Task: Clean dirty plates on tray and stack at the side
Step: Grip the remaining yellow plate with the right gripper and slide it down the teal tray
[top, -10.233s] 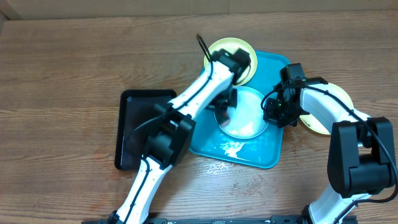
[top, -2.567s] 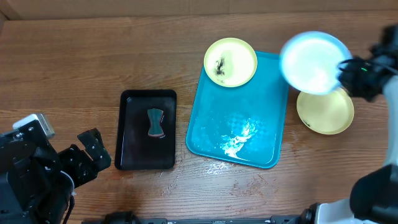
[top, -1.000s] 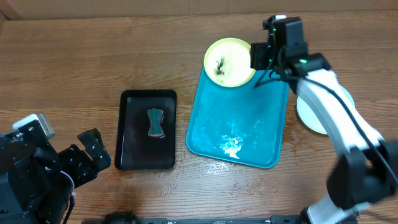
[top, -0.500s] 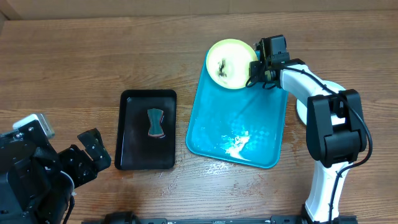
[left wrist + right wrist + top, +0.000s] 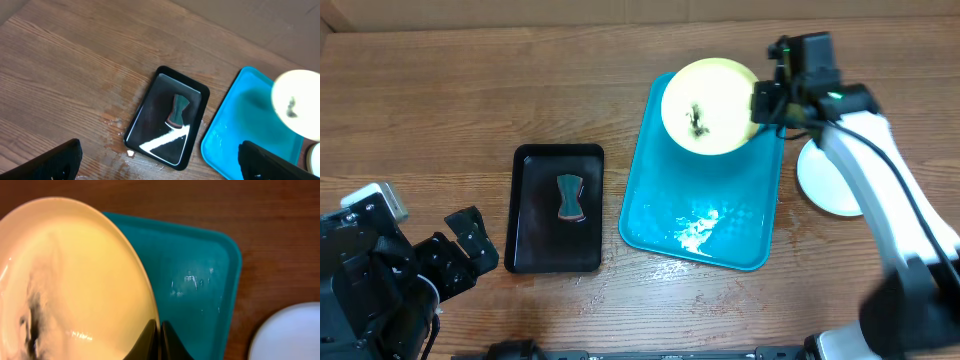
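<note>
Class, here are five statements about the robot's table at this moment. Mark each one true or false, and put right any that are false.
1. The right gripper is shut on the rim of the yellow plate. True.
2. The yellow plate is wiped clean. False: a dark smear shows on it.
3. The sponge lies in the black tray. True.
4. The left gripper holds the sponge. False: it is open and holds nothing, off to the left of the black tray.
5. The white plate lies in the turquoise tray. False: it lies outside the tray, to its right in the overhead view.
</note>
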Controlling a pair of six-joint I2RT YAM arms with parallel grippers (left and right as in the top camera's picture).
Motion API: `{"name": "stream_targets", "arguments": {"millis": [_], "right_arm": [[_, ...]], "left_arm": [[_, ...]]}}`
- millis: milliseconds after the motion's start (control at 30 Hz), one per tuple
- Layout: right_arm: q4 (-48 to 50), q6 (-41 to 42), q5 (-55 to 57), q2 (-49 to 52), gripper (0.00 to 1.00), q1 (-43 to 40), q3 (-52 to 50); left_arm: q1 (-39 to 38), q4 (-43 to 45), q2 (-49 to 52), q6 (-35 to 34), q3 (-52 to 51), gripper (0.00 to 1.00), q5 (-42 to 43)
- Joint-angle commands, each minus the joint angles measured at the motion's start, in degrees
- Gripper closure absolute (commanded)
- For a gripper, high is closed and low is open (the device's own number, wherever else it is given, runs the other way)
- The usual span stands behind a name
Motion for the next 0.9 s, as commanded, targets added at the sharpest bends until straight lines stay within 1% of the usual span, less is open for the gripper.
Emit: {"name": "stream_targets", "arguments": {"millis": [0,100,167,267,333,400,467,533,633,667,700,733,833,867], "right_arm": [[-7.21,6.56,-0.37,-3.56,0.96,-0.02,0.13],[-14.32,10.32,-0.35,-3.52,0.96,0.39,-1.7],[-14.47,13.94,-0.35,-3.5,0.96,0.74,-5.68],[-7.48,19.26,-0.39,-3.5,0.96,1.09,-14.88],[0.44,24.3,-1.49,-3.5,0.96,1.09,-22.14],[9.25,25.05,-4.26,-3.5,0.96,1.09,-28.09],[16.06,25.03,-5.97,-3.5,0.96,1.14,-32.54],[18.36,25.05,-5.95,-3.5,0.96,1.14,-34.8],[17.75,24.57,-5.97,-3.61,0.95,1.14,-34.93],[17.11,23.28,-6.19,-3.89,0.82,1.14,-34.45],[16.11,21.18,-6.56,-4.26,0.72,1.14,-33.64],[14.47,19.17,-6.49,-4.83,0.67,1.14,-32.41],[8.2,12.96,-5.46,-7.63,0.62,1.14,-27.21],[6.45,11.96,-4.96,-8.55,0.61,1.14,-25.75]], "left_arm": [[0.31,0.02,-0.04,1.05,0.07,0.0,0.09],[0.31,0.02,-0.04,1.05,0.07,0.0,0.11],[0.31,0.02,-0.04,1.05,0.07,0.0,0.11],[0.31,0.02,-0.04,1.05,0.07,0.0,0.11],[0.31,0.02,-0.04,1.05,0.07,0.0,0.11],[0.31,0.02,-0.04,1.05,0.07,0.0,0.11],[0.31,0.02,-0.04,1.05,0.07,0.0,0.11],[0.31,0.02,-0.04,1.05,0.07,0.0,0.11],[0.31,0.02,-0.04,1.05,0.07,0.0,0.11],[0.31,0.02,-0.04,1.05,0.07,0.0,0.11],[0.31,0.02,-0.04,1.05,0.07,0.0,0.11],[0.31,0.02,-0.04,1.05,0.07,0.0,0.11],[0.31,0.02,-0.04,1.05,0.07,0.0,0.11],[0.31,0.02,-0.04,1.05,0.07,0.0,0.11]]}}
